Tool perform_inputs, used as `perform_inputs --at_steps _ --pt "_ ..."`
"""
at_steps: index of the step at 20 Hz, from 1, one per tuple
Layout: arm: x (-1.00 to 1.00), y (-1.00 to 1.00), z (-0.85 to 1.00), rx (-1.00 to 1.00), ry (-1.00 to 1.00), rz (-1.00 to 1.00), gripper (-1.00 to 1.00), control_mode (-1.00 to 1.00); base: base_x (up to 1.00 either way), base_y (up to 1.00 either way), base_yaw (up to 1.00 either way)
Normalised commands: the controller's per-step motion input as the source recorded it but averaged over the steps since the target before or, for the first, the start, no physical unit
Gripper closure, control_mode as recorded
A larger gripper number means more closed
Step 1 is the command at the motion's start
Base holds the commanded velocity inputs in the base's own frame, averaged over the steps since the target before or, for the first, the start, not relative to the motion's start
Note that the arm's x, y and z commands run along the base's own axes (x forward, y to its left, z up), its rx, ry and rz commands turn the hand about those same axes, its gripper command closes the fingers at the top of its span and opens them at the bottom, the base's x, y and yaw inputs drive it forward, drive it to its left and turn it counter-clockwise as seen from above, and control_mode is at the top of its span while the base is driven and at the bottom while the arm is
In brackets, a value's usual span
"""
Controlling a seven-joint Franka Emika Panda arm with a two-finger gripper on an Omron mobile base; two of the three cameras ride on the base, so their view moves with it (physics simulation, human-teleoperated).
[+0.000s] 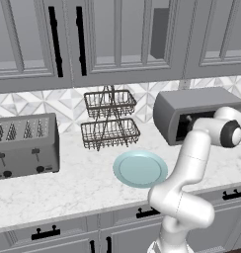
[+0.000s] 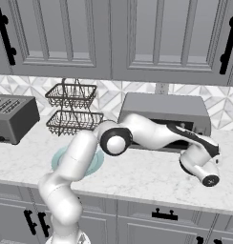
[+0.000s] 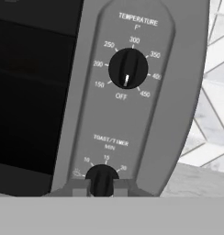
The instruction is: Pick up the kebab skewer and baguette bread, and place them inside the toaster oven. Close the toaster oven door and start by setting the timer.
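- The toaster (image 1: 24, 146) sits far left on the counter (image 1: 68, 183), with the wire basket rack (image 1: 110, 118) and the pale teal plate (image 1: 140, 168) to its right; the plate is bare, with no skewer or bread on it or on the counter around it.
- The toaster oven (image 2: 164, 114) stands at the right against the tiled wall, and the arm reaches across its front toward its right end.
- In the hand view the dark oven window (image 3: 31, 92) fills the left, and the control panel lies to its right, with the temperature knob (image 3: 127, 69) above, its white mark pointing down near OFF.
- The timer knob (image 3: 102, 180) sits below it, directly ahead of the claw (image 3: 102, 189), centred between the two tips.
- The fingers (image 3: 79, 188) are drawn together and clamped on the timer knob, one on each side of its raised ridge, which runs roughly straight up the panel.
- As a judgement, the food is probably inside and the door shut; what remains is a twist about the knob's own axis, toward the minute marks above it.
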Motion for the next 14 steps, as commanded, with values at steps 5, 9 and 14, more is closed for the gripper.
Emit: perform_inputs --at_steps 5,9,14 --pt "0.49 0.01 0.0 0.0 0.0 0.03 1.0 -1.0 0.0 0.0 0.0" --pt "0.28 0.21 0.02 0.0 0.0 0.01 1.0 -1.0 0.0 0.0 0.0" --pt "0.18 0.29 0.0 0.0 0.0 0.0 1.0 -1.0 0.0 0.0 0.0"
